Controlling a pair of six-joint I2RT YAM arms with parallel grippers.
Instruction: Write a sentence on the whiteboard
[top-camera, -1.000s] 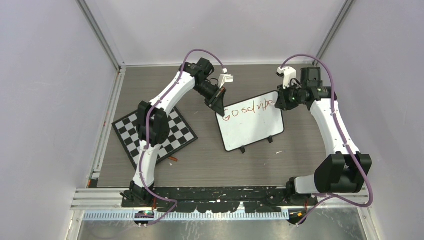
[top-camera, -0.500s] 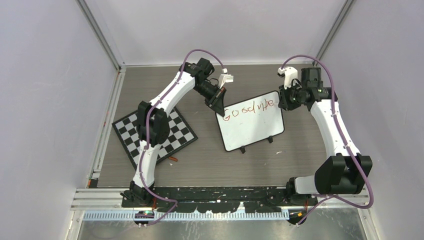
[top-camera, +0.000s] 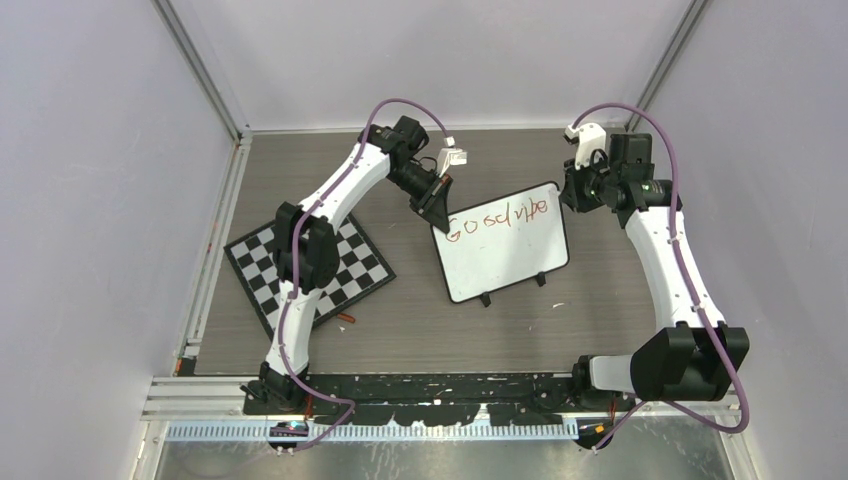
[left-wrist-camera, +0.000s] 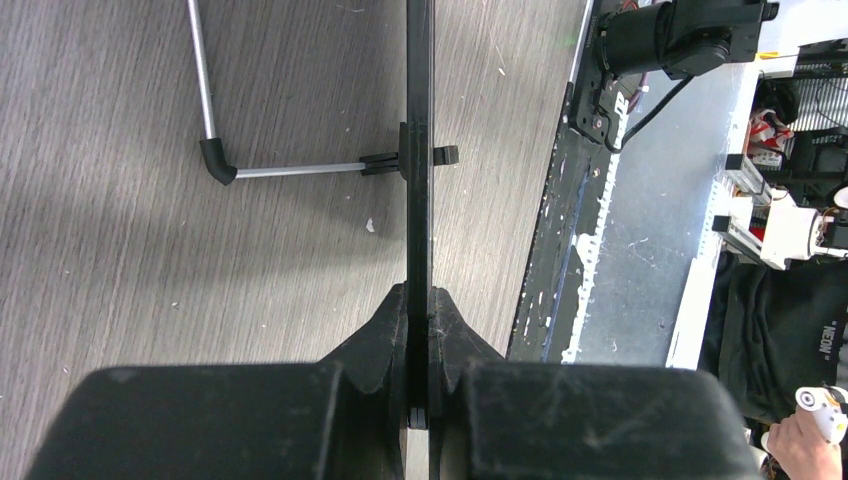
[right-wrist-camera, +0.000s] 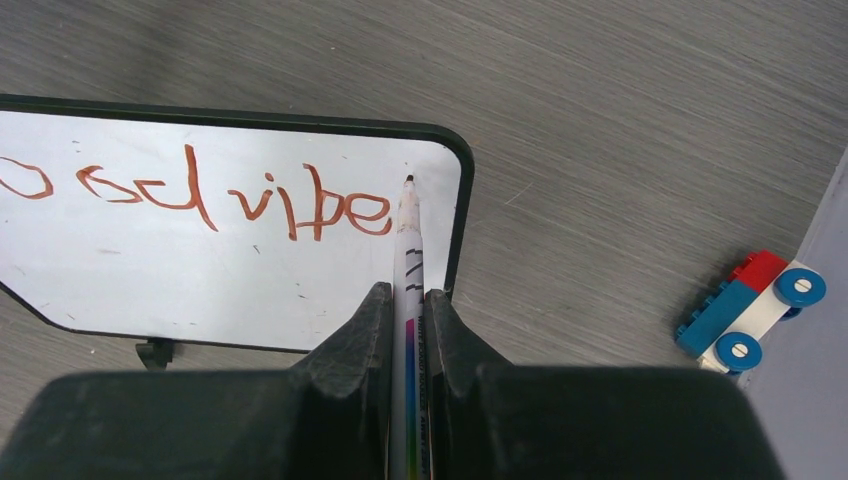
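Your right fingers (right-wrist-camera: 385, 303), pinching the marker (right-wrist-camera: 408, 235), have finished the "e" and shifted right. The words (top-camera: 497, 217) now read "Good vibe" along the top of the board (top-camera: 505, 255). It stands mid-worktop (top-camera: 400, 320), its corner pinched by your left fingers (left-wrist-camera: 394, 312). The "s" comes next, with little room, I judge.

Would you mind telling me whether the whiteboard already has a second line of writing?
No, the whiteboard bears one line of red-brown writing near its top edge, blank white below.
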